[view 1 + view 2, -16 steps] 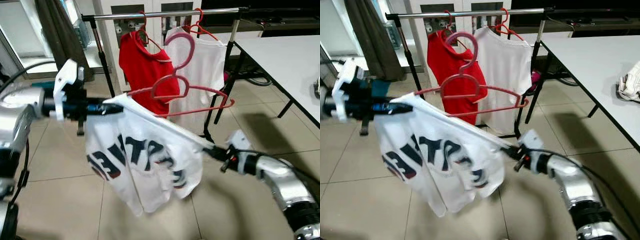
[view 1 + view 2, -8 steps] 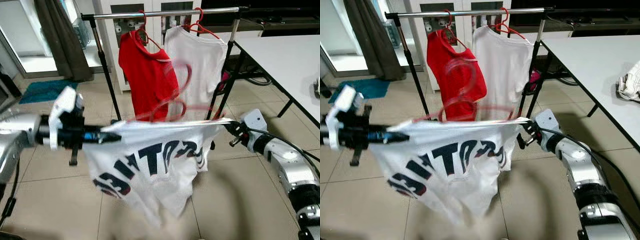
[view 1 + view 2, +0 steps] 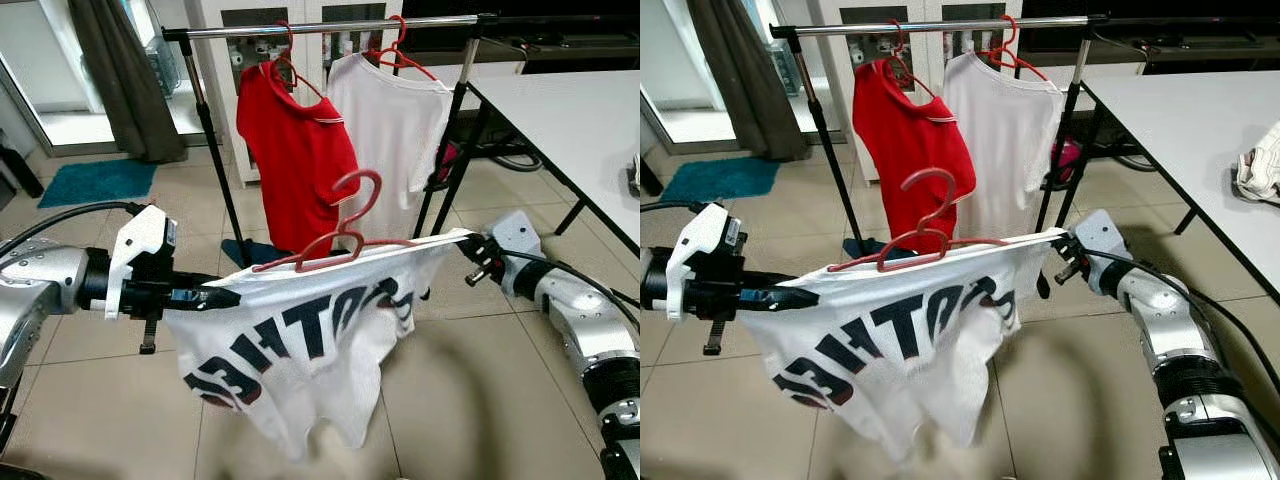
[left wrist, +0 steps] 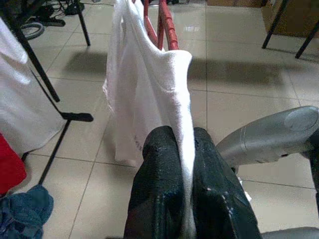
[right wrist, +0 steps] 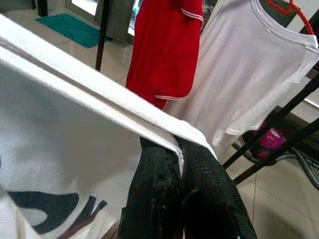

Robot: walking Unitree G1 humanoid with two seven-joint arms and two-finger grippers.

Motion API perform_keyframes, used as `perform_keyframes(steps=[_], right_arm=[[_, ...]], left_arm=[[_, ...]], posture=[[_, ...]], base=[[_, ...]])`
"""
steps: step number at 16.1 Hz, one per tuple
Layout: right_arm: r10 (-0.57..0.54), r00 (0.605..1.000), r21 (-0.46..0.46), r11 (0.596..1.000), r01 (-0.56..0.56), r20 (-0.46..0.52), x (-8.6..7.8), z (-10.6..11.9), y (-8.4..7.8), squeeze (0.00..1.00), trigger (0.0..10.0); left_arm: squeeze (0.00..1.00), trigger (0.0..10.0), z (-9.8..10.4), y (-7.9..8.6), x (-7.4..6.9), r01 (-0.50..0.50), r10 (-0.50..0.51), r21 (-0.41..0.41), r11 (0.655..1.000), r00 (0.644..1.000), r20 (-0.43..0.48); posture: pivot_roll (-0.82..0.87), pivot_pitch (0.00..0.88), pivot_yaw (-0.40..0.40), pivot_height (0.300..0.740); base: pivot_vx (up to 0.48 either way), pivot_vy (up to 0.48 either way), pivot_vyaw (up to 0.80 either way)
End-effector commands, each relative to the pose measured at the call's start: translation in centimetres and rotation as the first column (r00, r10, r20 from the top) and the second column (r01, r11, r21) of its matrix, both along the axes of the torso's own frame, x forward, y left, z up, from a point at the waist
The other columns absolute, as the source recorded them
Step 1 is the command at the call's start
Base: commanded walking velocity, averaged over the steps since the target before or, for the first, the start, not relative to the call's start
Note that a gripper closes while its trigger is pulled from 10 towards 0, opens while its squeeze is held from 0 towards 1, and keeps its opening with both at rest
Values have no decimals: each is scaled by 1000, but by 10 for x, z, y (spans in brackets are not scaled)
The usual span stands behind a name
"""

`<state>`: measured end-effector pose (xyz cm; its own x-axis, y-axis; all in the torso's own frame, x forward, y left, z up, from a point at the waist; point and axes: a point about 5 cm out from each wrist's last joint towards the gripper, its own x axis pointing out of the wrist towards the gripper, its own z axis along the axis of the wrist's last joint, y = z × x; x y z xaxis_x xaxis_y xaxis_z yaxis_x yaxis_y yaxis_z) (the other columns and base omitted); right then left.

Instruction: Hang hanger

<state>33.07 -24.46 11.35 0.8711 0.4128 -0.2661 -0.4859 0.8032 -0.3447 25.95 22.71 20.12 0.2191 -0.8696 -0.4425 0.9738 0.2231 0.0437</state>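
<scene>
Nearest the robot, the left claw and right claw each pinch a shoulder of the shirt, stretching it taut so the hanger stays inside, below the rail beyond.

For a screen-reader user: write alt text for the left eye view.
Two claws, left claw and right claw, hold a white printed T-shirt stretched between them on a red plastic hanger. Behind stands a metal clothes rail with a red shirt and a plain white shirt.
</scene>
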Motion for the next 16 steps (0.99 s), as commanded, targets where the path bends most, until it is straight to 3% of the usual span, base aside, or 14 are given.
perform_keyframes(steps=[1,4,6,9,15,16], right_arm=[[-221,975,-34,975,221,8,-5,10,-49,0,0],[-159,987,-36,987,159,27,-1,16,-39,0,0],[-47,998,-52,997,50,43,0,22,-18,0,0],[82,996,-96,992,-78,46,-7,25,6,0,0],[182,982,-88,980,-177,57,-11,27,39,0,0],[187,980,-81,980,-182,60,-11,28,45,0,2392]], left_arm=[[0,0,2,17,-3,-42,42,106,993,999,7],[0,0,-1,7,4,-79,70,96,992,993,90],[0,0,-8,-8,16,-104,89,93,990,984,151],[0,0,-20,-19,29,-109,90,102,989,981,169],[0,0,-21,-32,33,-65,56,48,997,983,177],[0,0,-21,-34,31,-42,36,37,998,985,166]], posture=[[-157,0,41,740],[-158,0,37,740],[-162,0,38,740],[-173,0,49,740],[-178,0,63,740],[-175,0,61,740]], base=[[0,0,0],[0,0,0],[0,0,0],[0,0,0],[0,0,0],[0,0,0]])
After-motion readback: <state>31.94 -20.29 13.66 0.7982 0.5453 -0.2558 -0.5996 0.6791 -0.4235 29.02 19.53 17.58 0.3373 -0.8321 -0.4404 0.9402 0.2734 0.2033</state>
